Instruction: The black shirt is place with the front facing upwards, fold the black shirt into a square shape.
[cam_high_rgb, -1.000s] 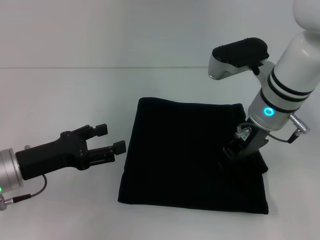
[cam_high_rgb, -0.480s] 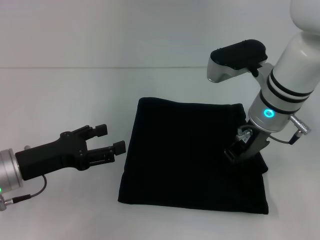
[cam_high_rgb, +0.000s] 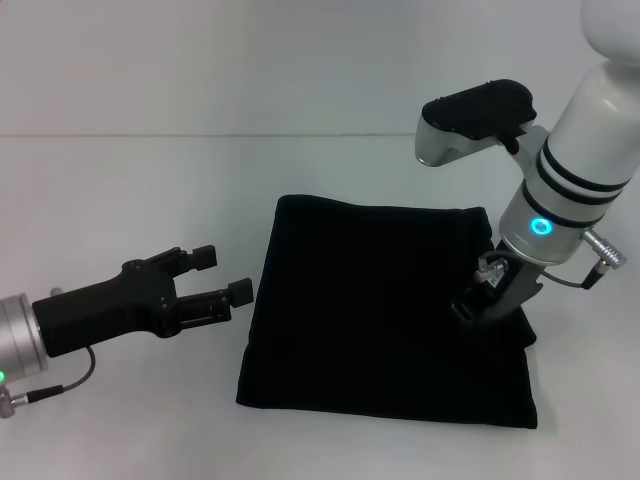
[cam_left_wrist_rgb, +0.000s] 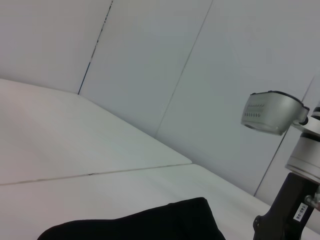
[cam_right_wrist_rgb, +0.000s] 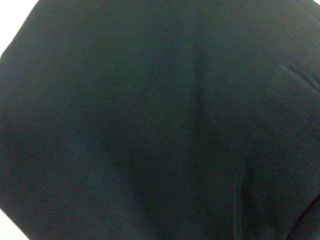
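Black shirt (cam_high_rgb: 385, 310) already folded into a rough square; fold looks nearly finished.
Head view: left gripper (cam_high_rgb: 222, 278) spread wide, empty, just beside shirt; right gripper (cam_high_rgb: 478, 312) over shirt's right side, opening unclear. Right wrist view: only shirt cloth.

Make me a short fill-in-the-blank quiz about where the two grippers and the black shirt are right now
1. The black shirt lies folded into a rough ____ on the white table.
2. The left gripper is beside the shirt with its fingers ____.
3. The right gripper is down over the shirt's ____ side.
4. No ____ shows on the shirt's upper face.

Missing words: square; open; right; lettering
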